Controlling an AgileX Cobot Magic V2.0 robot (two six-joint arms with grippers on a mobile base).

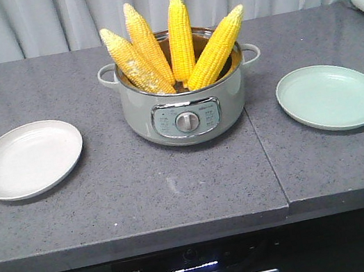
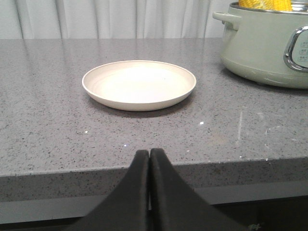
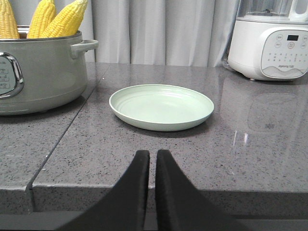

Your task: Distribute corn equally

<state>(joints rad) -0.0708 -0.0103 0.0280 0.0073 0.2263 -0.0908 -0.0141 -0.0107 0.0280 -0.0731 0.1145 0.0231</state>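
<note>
Four corn cobs (image 1: pixel 173 46) stand tilted in the electric pot (image 1: pixel 185 111) mid-counter, nearer the back edge. Cream plate (image 1: pixel 27 159) and green plate (image 1: pixel 330 96) empty. Left gripper (image 2: pixel 149 159) and right gripper (image 3: pixel 151 161) both clenched, holding nothing. Risk: leaning cobs touch each other, so pulling one may topple its neighbours.

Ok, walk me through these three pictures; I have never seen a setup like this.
It is a two-armed robot at a grey counter. One picture looks at the counter from the front; the other two come from cameras on each wrist. The black wedges at the bottom are the left gripper and right gripper, both shut and holding nothing. A pot in the middle holds four corn cobs standing upright. A white plate and a green plate sit on either side, both bare. A white appliance stands behind.
</note>
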